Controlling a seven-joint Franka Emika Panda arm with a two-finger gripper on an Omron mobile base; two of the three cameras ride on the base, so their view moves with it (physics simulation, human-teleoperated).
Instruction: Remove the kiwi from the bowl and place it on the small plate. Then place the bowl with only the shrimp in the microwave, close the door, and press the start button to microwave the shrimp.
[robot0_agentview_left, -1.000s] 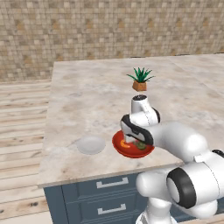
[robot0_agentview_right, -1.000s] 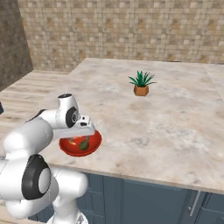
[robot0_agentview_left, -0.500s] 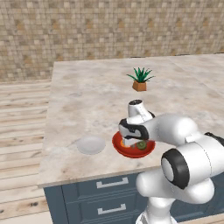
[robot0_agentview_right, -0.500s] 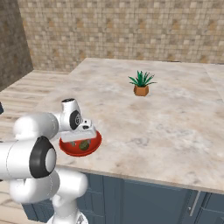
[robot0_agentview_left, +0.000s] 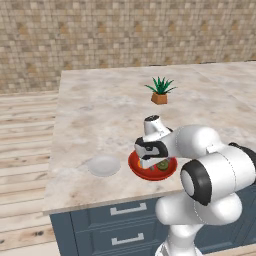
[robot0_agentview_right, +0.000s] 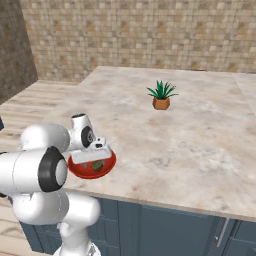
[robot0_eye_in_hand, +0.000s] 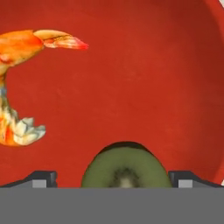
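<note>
Closest to us, in the hand view, our pincer (robot0_eye_in_hand: 113, 179) stands released, its two fingertips (robot0_eye_in_hand: 43, 178) spread wide on either side of the kiwi (robot0_eye_in_hand: 126, 168) without touching it. The kiwi lies in the bowl (robot0_eye_in_hand: 144, 78), cut face up, with the shrimp (robot0_eye_in_hand: 22, 83) well apart from it in the same bowl. From the left base view, the bowl sits near the front edge of the worktop (robot0_agentview_left: 100, 115), the small plate (robot0_agentview_left: 103, 165) just beside it. Farther back stands a potted plant (robot0_agentview_left: 160, 91).
</note>
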